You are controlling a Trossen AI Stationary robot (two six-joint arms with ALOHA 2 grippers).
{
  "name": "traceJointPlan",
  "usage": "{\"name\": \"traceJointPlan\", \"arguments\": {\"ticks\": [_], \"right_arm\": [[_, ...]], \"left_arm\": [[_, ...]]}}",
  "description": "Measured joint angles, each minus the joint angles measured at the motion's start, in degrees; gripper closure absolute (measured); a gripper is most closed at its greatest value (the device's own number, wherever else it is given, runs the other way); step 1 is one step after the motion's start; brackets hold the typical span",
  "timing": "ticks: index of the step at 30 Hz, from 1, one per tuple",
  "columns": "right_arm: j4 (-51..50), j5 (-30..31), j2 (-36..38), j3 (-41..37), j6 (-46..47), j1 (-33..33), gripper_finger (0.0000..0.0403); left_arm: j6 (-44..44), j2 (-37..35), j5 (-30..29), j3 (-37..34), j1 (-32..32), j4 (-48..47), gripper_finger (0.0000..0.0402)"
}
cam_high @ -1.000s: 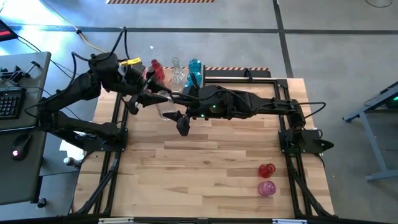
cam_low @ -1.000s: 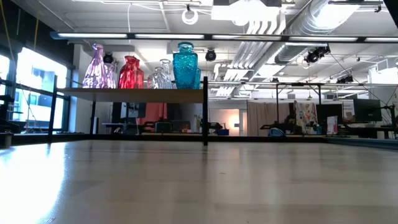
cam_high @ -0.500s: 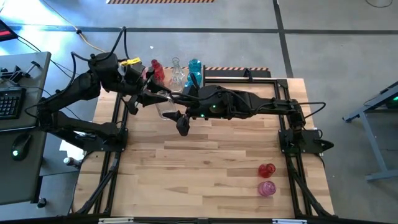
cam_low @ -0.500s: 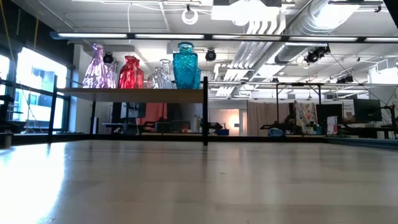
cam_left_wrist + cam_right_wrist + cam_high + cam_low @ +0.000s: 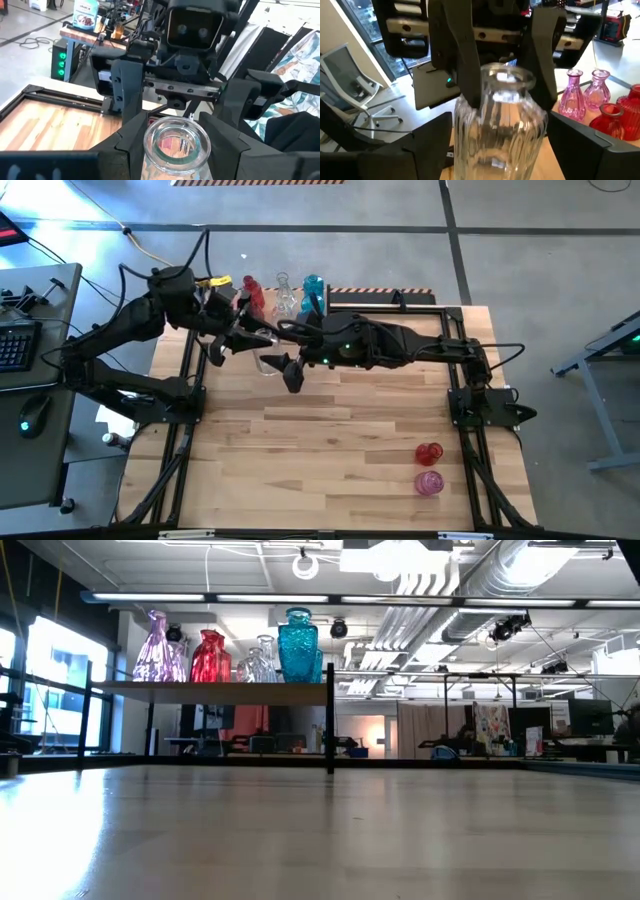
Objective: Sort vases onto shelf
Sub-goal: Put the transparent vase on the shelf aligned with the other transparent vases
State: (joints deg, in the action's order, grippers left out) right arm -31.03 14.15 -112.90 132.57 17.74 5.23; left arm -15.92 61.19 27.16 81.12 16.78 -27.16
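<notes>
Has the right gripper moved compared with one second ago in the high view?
Yes. The right gripper has shifted slightly toward the far edge of the table, nearer the teal vase on the shelf; the clear vase sits beside it.

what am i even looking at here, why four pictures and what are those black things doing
These are two dark robot arms at a wooden table, filmed by four cameras at once: one overhead, one at tabletop height, and one on each wrist. In the overhead picture the left gripper and right gripper meet at a clear glass vase. The wrist views show the left fingers clamped on its neck while the right fingers stand apart beside its body. Coloured vases stand on the shelf; a red vase and a pink vase wait on the table.
</notes>
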Motion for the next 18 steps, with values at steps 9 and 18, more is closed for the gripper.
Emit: {"name": "traceJointPlan", "arguments": {"ticks": [9,18], "right_arm": [[-0.50,-1.77,0.00,0.04,-0.26,-0.47,0.0107],[-2.39,-2.29,0.00,0.04,-0.05,-1.09,0.0082]], "left_arm": [[0.17,0.02,-0.02,0.00,0.00,-0.30,0.0253],[0.65,0.00,-0.26,0.00,0.04,-0.42,0.0251]]}}
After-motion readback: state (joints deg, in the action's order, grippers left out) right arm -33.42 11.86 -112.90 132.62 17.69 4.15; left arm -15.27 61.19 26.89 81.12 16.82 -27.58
